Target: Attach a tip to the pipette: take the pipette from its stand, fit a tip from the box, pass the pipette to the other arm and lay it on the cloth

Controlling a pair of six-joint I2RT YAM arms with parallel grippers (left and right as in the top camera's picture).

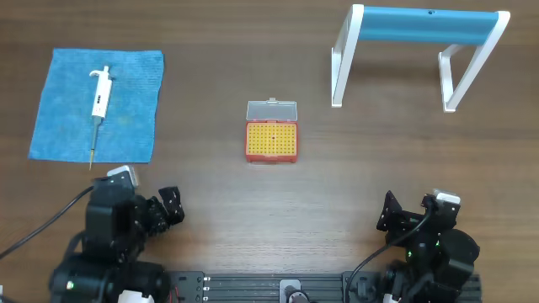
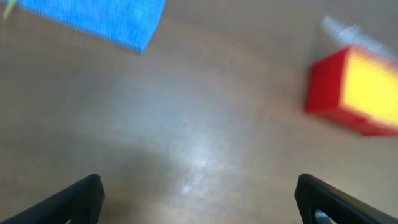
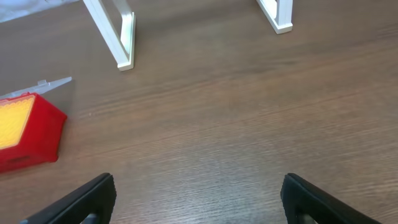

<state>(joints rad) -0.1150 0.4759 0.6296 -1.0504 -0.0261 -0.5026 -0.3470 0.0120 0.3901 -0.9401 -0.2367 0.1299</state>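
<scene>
Left claw [image 2: 198, 191] and right claw [image 3: 198, 191] gaping, empty: white tipped pipette [image 1: 100, 96] apparently delivered, flat on blue fabric cloth [image 1: 135, 105] ahead of left claw.

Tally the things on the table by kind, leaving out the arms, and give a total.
pipette: 1
cloth: 1
tip box: 1
stand: 1
Total: 4
</scene>
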